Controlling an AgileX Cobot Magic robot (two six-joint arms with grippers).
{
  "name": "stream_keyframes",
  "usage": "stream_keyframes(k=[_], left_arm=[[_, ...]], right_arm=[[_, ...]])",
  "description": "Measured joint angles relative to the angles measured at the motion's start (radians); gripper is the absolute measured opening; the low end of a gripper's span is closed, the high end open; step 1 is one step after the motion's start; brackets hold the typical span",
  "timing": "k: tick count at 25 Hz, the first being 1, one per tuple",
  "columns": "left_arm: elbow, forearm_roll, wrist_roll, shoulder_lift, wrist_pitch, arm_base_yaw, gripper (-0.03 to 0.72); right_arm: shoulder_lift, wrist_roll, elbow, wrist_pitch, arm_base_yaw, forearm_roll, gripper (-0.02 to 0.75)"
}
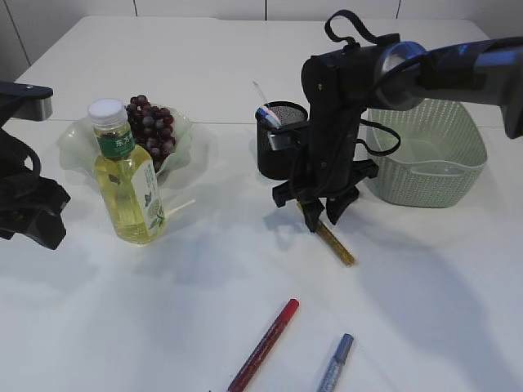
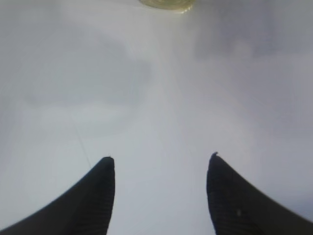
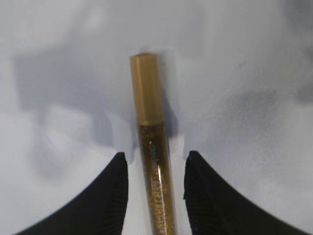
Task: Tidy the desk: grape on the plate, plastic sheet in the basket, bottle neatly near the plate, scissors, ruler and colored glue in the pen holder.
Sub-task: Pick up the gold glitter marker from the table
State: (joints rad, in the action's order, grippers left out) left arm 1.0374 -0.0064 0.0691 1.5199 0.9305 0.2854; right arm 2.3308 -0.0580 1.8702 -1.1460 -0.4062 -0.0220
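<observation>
A gold glitter glue tube [image 1: 339, 245] lies on the white table in front of the black pen holder [image 1: 274, 155]. My right gripper [image 1: 323, 214] is lowered over its far end. In the right wrist view the tube [image 3: 146, 93] runs between the jaws [image 3: 155, 155], which are open with a gap on each side. A red glue tube [image 1: 265, 343] and a blue one [image 1: 335, 363] lie near the front edge. Grapes [image 1: 151, 126] sit on the pale green plate [image 1: 73, 139], with the bottle [image 1: 127, 184] in front. My left gripper [image 2: 161, 159] is open and empty.
A pale green basket [image 1: 425, 155] stands right of the pen holder, behind the right arm. The pen holder holds a few white and coloured items I cannot identify. The left arm [image 1: 33, 212] rests at the table's left edge. The bottle's base [image 2: 166, 4] shows at the left wrist view's top.
</observation>
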Motion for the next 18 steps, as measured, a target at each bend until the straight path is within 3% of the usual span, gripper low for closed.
stream_keyframes(k=[15, 18], left_arm=[[0.0, 0.0, 0.0, 0.0, 0.0, 0.0, 0.435], [0.0, 0.0, 0.0, 0.0, 0.0, 0.0, 0.435]], right_arm=[[0.02, -0.003, 0.001, 0.009, 0.0, -0.004, 0.311], [0.02, -0.003, 0.001, 0.009, 0.0, -0.004, 0.274]])
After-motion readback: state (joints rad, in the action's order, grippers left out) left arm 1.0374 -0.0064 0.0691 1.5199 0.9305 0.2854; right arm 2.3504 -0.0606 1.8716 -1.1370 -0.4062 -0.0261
